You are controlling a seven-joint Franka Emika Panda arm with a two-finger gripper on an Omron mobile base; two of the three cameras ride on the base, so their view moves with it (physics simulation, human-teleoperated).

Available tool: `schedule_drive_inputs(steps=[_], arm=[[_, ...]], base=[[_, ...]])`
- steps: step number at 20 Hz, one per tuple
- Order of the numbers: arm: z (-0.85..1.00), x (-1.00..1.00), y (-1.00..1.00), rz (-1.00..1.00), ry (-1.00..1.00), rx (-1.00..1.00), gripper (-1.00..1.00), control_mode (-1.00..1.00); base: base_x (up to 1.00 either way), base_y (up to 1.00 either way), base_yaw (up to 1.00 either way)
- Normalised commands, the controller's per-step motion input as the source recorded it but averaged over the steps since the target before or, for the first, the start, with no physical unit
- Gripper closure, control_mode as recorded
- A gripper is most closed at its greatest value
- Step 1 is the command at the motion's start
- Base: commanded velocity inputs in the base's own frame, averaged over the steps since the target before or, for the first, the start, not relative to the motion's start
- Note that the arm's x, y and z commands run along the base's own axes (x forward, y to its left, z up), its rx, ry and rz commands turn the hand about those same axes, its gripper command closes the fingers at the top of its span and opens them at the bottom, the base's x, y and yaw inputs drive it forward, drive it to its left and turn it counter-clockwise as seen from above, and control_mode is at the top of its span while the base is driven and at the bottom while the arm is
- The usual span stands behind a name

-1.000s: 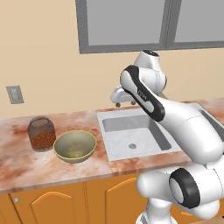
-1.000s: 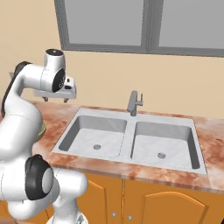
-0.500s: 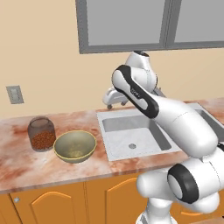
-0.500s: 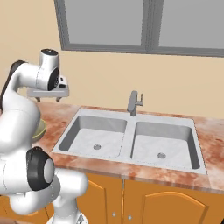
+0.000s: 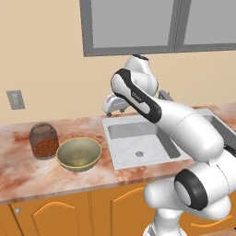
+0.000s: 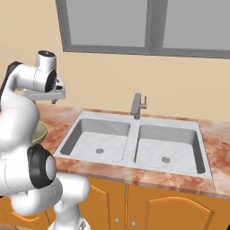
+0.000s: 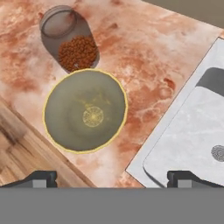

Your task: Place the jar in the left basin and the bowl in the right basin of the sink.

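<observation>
No writing can be read on anything. The gripper (image 5: 109, 107) has swung left since the earlier frame and now hangs high over the counter between the bowl and the sink (image 6: 203, 167), its 2 fingers (image 7: 39, 178) spread wide and holding nothing. The jar (image 5: 44, 141) and the bowl (image 5: 79, 154) stand just beside each other on the reddish marbled counter, left of the left basin (image 5: 152, 152). The right basin (image 6: 173, 150) lies beyond the divider. Beige wall, grey window (image 6: 148, 24), orange cabinets (image 6: 175, 209).
</observation>
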Motion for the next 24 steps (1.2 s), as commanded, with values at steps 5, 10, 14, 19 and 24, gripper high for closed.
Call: schedule_drive_inputs(steps=[5,10,14,19,24], arm=[[-0.05,0.0,0.12,0.13,0.0,0.05,-1.0,-1.0],[-0.05,0.04,0.18,0.12,-0.01,0.08,-1.0,-1.0],[0.0,0.11,0.26,0.05,-0.02,0.01,-1.0,-1.0],[0.0,0.12,0.31,0.0,-0.03,-0.05,-1.0,-1.0],[0.0,0.08,0.33,-0.04,-0.14,-0.13,-1.0,-1.0]], base=[[0.0,0.0,0.0],[0.0,0.0,0.0],[0.0,0.0,0.0],[0.0,0.0,0.0],[0.0,0.0,0.0]])
